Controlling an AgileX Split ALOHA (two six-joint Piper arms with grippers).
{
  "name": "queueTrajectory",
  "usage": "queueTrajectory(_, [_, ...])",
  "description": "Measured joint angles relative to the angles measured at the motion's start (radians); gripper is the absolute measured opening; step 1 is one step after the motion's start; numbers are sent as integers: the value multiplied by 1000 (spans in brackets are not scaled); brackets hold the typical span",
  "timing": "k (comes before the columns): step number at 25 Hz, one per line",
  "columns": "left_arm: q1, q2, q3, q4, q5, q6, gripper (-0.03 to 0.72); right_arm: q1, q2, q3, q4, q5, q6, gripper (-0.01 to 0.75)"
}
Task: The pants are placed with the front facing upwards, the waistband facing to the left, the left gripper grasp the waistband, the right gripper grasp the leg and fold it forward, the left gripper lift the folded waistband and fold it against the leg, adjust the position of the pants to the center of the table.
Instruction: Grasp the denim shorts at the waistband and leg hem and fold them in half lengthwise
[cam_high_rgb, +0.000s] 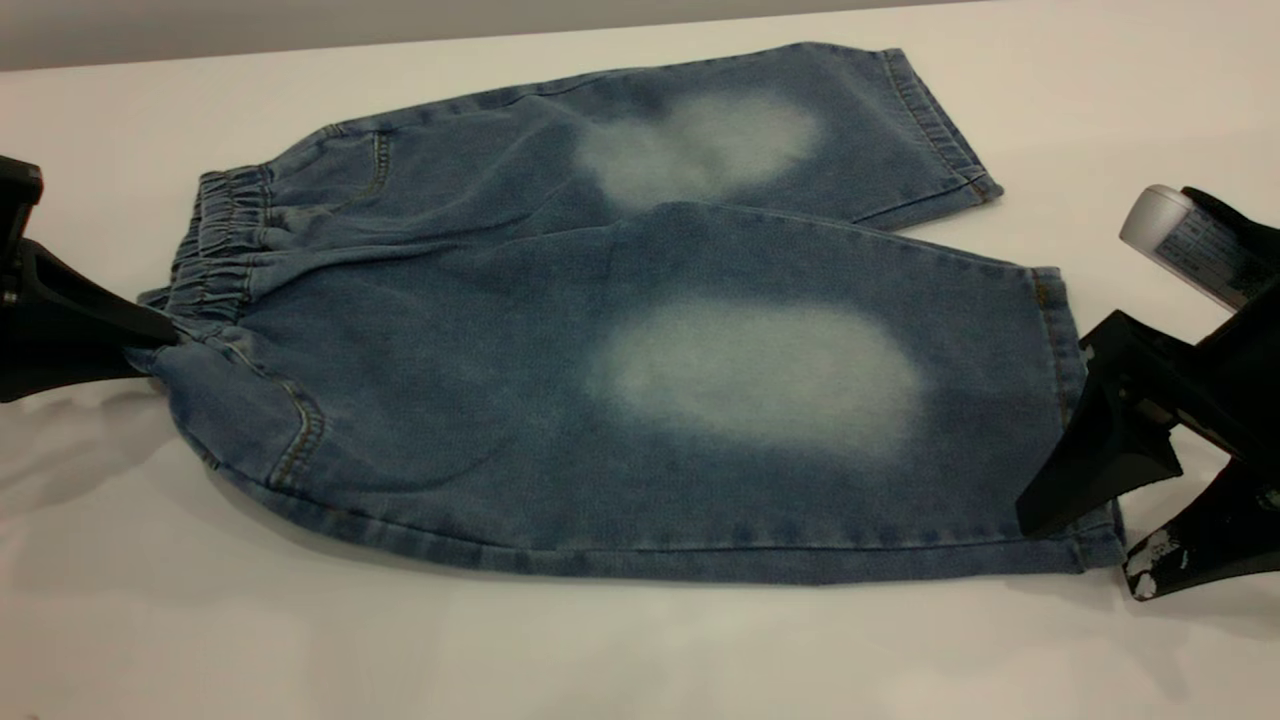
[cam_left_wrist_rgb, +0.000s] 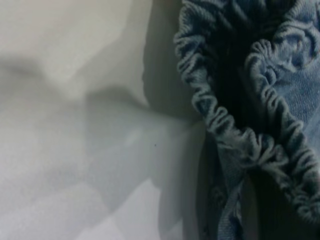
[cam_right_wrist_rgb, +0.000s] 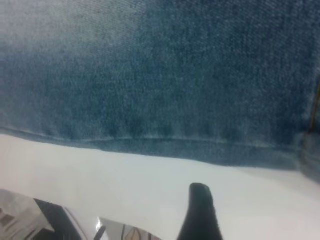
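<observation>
The blue denim pants lie flat on the white table, front up, with the ruffled waistband to the left. My left gripper comes in from the left edge and is shut on the near end of the waistband, with a strip of denim running between its dark jaws. The near leg, with its oval pale patch, ends in a flat hem at the right. My right gripper stands open at that hem's near corner, one finger over the cloth and the white-chipped one beside it on the table. The right wrist view shows only one of its fingers.
The far leg, with its irregular pale patch, lies behind the near one. A white labelled cylinder sits on the right arm. The table's far edge runs along the back. Bare tabletop stretches in front of the pants.
</observation>
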Motion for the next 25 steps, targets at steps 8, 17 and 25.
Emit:
queueTrajectory(8, [0, 0, 0, 0, -5, 0, 117, 0, 94, -41, 35, 67, -40, 454])
queueTrajectory(17, [0, 0, 0, 0, -6, 0, 117, 1, 82, -51, 200, -13, -244, 419])
queueTrajectory(25, [0, 0, 0, 2, -6, 0, 117, 0, 40, -51, 189, -55, -288, 379])
